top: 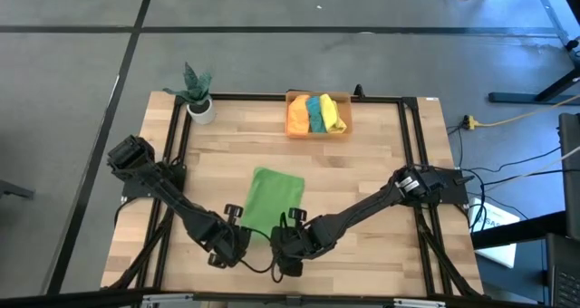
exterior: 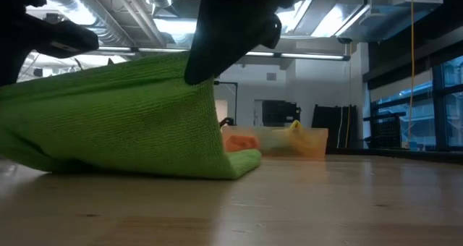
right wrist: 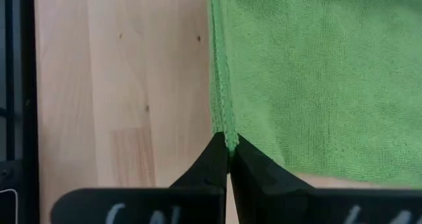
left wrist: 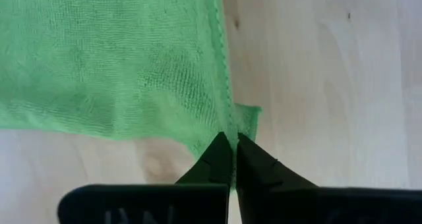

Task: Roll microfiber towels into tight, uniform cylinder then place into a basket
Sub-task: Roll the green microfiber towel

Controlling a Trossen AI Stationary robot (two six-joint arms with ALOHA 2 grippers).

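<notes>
1. Green towel (top: 275, 199) lies nearest, mid-table, its near edge lifted off the table (top: 381, 217).
2. I've got the left gripper (left wrist: 229, 145) clamped on one near corner.
3. Right gripper (right wrist: 229, 147) pinches the other corner.
4. Basket (top: 291, 127) at the far edge holds the orange, teal and yellow rolls.

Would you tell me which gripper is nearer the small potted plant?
Left. The left gripper sits below the potted plant on its side; the right gripper lies farther across.

Two matte black jointed arms with looping black cables end in tapered black fingers (left wrist: 217, 159) bearing faint pale lettering.
</notes>
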